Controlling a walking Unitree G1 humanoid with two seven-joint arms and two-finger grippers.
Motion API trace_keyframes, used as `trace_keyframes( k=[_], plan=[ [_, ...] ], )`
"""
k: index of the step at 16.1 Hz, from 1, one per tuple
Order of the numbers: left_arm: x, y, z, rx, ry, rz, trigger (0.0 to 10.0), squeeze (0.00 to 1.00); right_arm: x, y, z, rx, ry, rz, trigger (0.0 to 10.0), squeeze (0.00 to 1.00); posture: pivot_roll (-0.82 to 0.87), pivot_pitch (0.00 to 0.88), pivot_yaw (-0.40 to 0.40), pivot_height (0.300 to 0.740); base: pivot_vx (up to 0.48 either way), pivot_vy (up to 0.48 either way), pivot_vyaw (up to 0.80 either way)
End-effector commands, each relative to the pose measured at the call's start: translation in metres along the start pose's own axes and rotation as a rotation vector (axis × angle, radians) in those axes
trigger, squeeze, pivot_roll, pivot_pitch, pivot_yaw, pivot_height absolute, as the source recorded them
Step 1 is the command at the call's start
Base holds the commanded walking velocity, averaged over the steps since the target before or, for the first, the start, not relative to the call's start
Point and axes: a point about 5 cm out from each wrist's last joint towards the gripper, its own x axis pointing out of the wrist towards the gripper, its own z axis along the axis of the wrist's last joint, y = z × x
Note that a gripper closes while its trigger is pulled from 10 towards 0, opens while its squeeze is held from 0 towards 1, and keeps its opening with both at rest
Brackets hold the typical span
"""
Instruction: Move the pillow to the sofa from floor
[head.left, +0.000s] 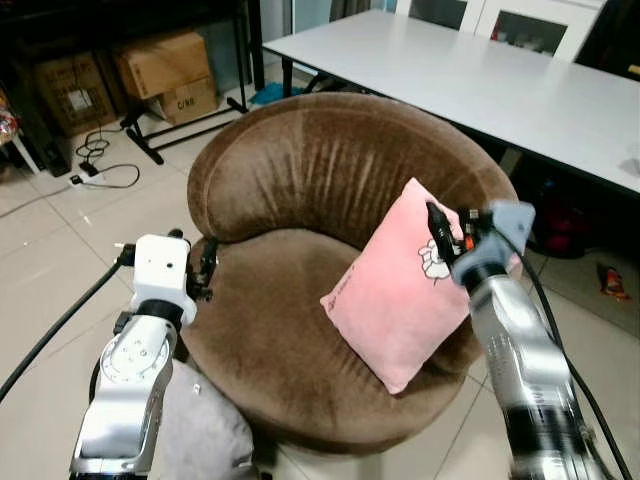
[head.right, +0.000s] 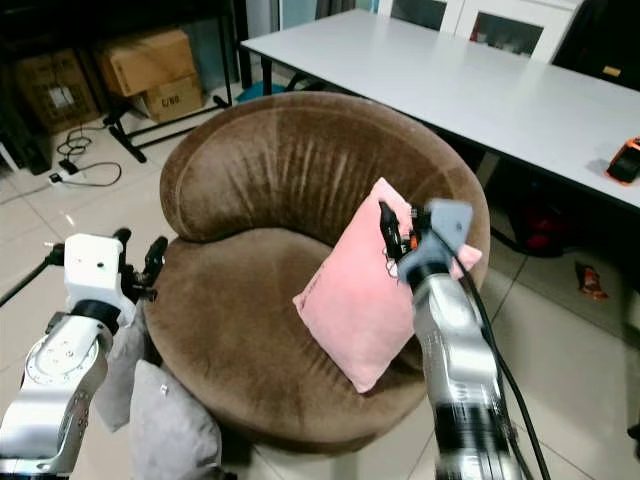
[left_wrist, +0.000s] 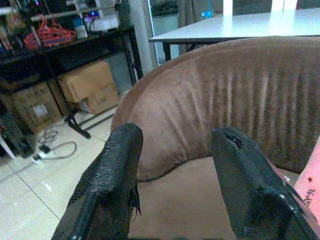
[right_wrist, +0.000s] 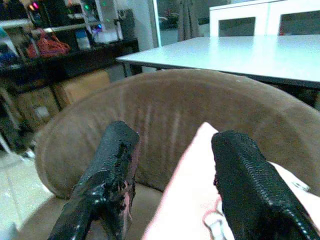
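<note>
**Pink pillow's on the sofa already**

Biggest thing here is the round brown sofa, a tub-chair shape that sits in the middle. The pink pillow is on its seat, right side, propped tilted against the backrest and arm. So it's off the floor; looks to me like the job's basically done.

The right tool is up at the pillow's top corner, fingers spread apart with nothing pinched, one side just over the pink edge. The left tool hangs by the sofa's near left rim, also spread and empty.

The pillow looks soft, light and squishy, so it'll flop if nudged. I'd grab a corner or the edge seam. A grey cushion lies on the floor, near left.
</note>
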Motion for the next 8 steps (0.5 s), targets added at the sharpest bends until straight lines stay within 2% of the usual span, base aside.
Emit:
trace_keyframes(
  k=[1, 3, 4, 6, 8],
  plan=[
    [-0.001, -0.003, -0.001, 0.040, -0.004, -0.002, 10.0, 0.00, -0.003, 0.003, 0.006, -0.018, -0.004, -0.003, 10.0, 0.00, -0.04, 0.000, -0.026, 0.740, 0.000, 0.000, 0.00],
    [-0.007, -0.006, -0.003, 0.030, -0.016, 0.027, 10.0, 0.00, -0.033, 0.006, -0.014, -0.061, 0.112, -0.018, 10.0, 0.00, -0.05, 0.000, -0.014, 0.740, 0.000, 0.000, 0.00],
    [-0.012, -0.007, -0.005, 0.029, -0.012, 0.023, 10.0, 0.00, -0.041, 0.008, -0.021, -0.081, 0.143, -0.022, 10.0, 0.00, -0.06, 0.000, -0.010, 0.740, 0.000, 0.000, 0.00],
    [-0.018, -0.008, -0.007, 0.027, -0.004, 0.024, 10.0, 0.00, -0.045, 0.005, -0.027, -0.121, 0.192, -0.057, 10.0, 0.00, -0.05, 0.000, -0.009, 0.740, 0.000, 0.000, 0.00],
    [-0.023, -0.008, -0.009, 0.025, 0.009, 0.037, 10.0, 0.00, -0.046, 0.004, -0.026, -0.102, 0.203, -0.080, 10.0, 0.00, -0.05, 0.000, -0.010, 0.740, 0.000, 0.000, 0.00]
  ],
)
